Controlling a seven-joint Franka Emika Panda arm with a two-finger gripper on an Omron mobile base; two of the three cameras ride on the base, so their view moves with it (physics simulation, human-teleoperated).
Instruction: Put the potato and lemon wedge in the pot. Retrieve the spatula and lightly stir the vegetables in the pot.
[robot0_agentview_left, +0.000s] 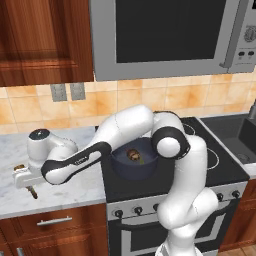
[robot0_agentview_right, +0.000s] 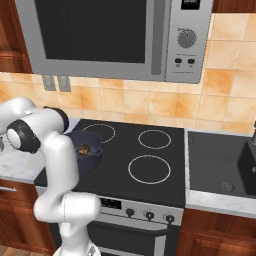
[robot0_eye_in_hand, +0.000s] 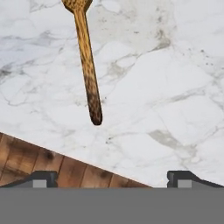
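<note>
Spatula (robot0_eye_in_hand: 87, 65) lies flat on the marble desk (robot0_eye_in_hand: 166, 87), left of the stove (robot0_agentview_left: 200, 170), its handle end pointing toward the desk's front edge in the hand view. End effector (robot0_eye_in_hand: 112, 179) hangs above that spot with its jaws spread wide and nothing between them; the two dark fingertips (robot0_eye_in_hand: 41, 178) stand well apart, near the handle's end but not touching it. In the left base view the white hand (robot0_agentview_left: 25, 175) sits low over the desk's left part, the wooden head just showing past it. Right of the desk, the pot (robot0_agentview_left: 134, 161) stands on the stove's front left burner. The potato (robot0_agentview_left: 133, 155) rests inside the pot. The lemon wedge is too small to make out.
</note>
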